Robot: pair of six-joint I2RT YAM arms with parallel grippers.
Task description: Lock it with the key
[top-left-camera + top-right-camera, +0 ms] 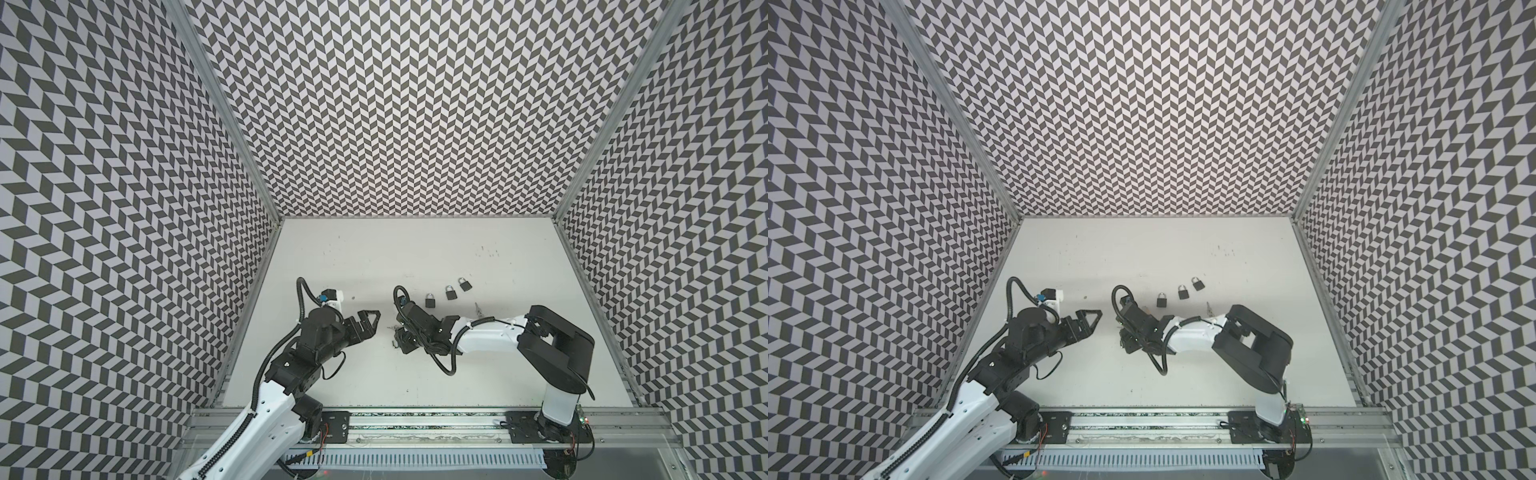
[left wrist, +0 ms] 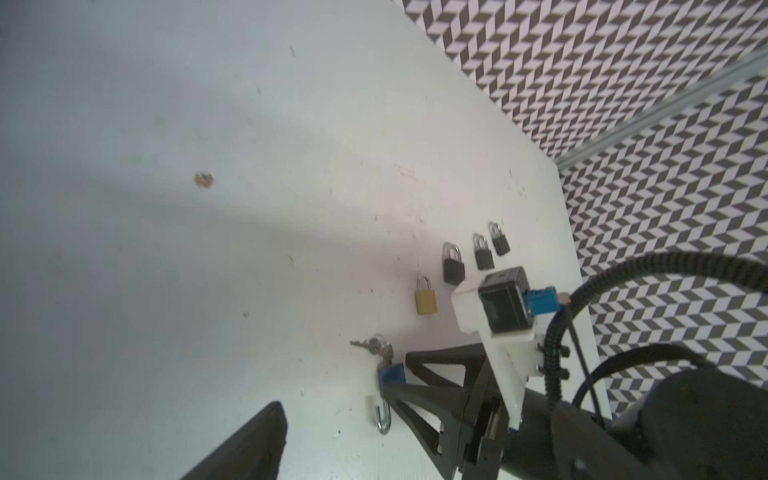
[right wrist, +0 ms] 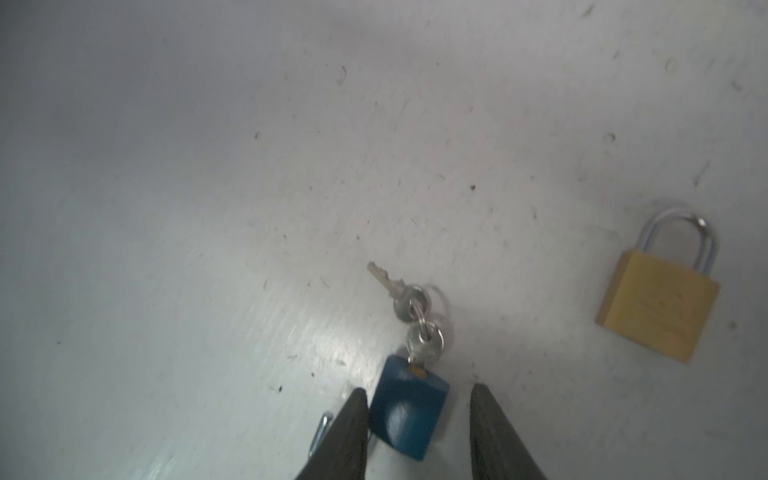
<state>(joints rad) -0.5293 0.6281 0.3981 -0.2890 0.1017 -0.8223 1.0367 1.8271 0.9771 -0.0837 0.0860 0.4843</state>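
Close up in the right wrist view, the right gripper (image 3: 417, 388) has its jaws partly open astride the blue padlock (image 3: 409, 415) on the desk (image 3: 166, 208), with a gap on one side. The key (image 3: 424, 347) sits in its keyhole, with a brass padlock (image 3: 658, 305) nearby. The left wrist view shows three black padlocks (image 2: 454, 268) beyond. In both top views the left gripper (image 1: 372, 326) stands apart, jaws wide and empty.

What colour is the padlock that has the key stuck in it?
Blue. The padlock with the key in it shows best in the right wrist view.
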